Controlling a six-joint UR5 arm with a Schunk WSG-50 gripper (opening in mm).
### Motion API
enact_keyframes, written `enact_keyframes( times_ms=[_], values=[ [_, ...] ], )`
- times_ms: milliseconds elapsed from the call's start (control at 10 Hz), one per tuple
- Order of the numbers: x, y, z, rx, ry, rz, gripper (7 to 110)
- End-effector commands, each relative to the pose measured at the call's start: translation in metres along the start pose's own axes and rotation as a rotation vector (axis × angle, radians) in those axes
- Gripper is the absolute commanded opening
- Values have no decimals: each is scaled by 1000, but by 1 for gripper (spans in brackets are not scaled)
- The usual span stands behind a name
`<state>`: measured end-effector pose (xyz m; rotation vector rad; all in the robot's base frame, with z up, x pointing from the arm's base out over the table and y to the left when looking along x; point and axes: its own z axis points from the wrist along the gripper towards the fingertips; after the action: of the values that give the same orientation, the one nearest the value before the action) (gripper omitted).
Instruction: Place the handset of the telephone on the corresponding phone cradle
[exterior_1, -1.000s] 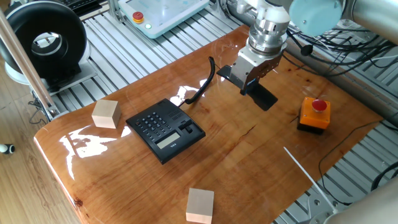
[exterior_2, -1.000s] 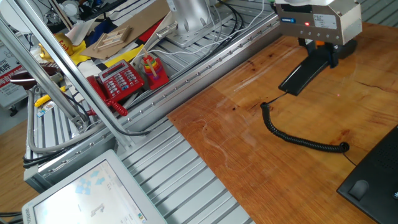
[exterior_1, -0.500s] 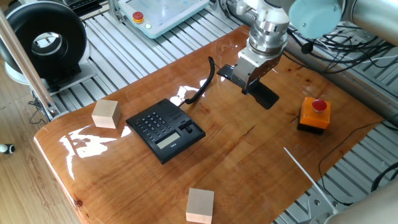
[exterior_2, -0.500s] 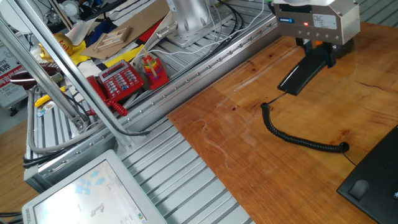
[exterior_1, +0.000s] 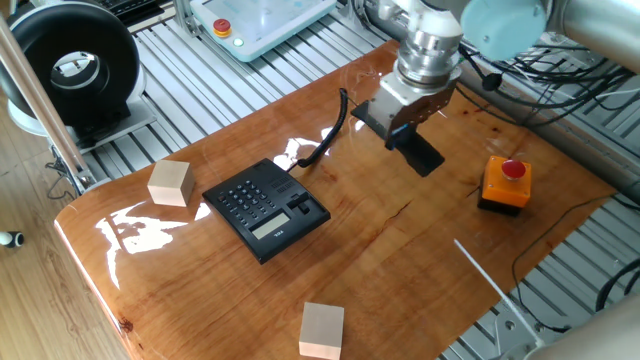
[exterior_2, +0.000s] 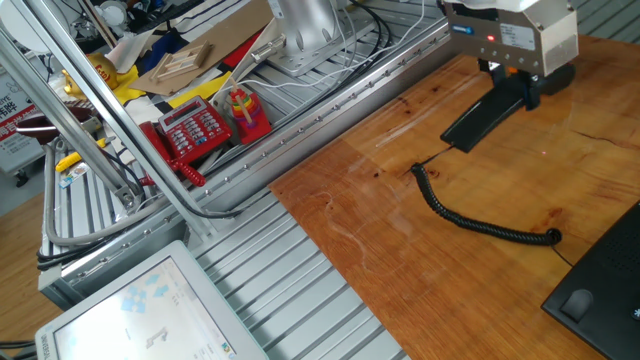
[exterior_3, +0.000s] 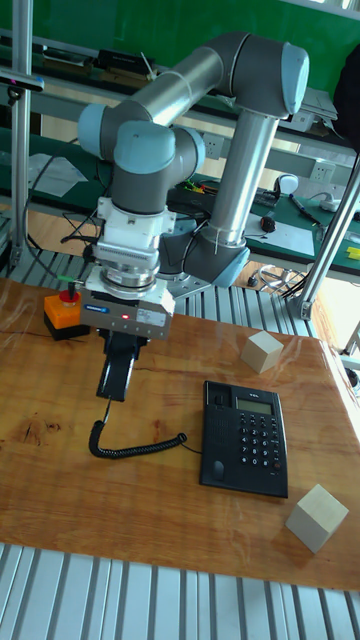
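1. The fingers (exterior_3: 121, 345) grip the handset (exterior_3: 116, 373), held above the worktop (exterior_3: 60, 470).
2. The handset hangs well apart from the phone (exterior_3: 245, 437), cradle (exterior_3: 214, 440) empty.
3. The cord (exterior_3: 130, 442) lies between them.

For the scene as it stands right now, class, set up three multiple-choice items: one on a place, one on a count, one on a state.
1. Where does the orange box sit relative to the phone base?
A. on top of it
B. apart from it, beyond the handset
C. touching its keypad

2. How many wooden blocks are on the table?
A. two
B. none
C. four

3. Where is the handset?
A. lying in the phone cradle
B. on the floor
C. gripped in the fingers, away from the base

Answers: 1 B, the handset lies between them; 2 A, one pale block beside the base, another at the table edge; 3 C, the cradle strip lies bare.
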<state>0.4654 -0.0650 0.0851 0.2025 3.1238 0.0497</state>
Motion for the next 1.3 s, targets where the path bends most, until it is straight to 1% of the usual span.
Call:
enact_keyframes(
  times_ms=[0, 200, 300, 400, 500, 600, 700, 800, 900, 1000, 1200],
  values=[
    [-6, 63, -22, -57, 24, 123, 7],
    [-6, 109, -29, -98, 15, 181, 7],
    [-5, 131, -31, -118, 1, 182, 7],
    [1, 138, -29, -114, -3, 150, 7],
    [9, 142, -27, -97, 1, 111, 7],
    [22, 141, -23, -51, 23, 65, 7],
    [30, 151, -16, -44, 30, 73, 7],
    [33, 157, -13, -43, 32, 86, 7],
    [32, 159, -13, -50, 22, 99, 7],
    [28, 161, -15, -66, 9, 98, 7],
    [27, 162, -17, -77, 6, 83, 7]
  ],
)
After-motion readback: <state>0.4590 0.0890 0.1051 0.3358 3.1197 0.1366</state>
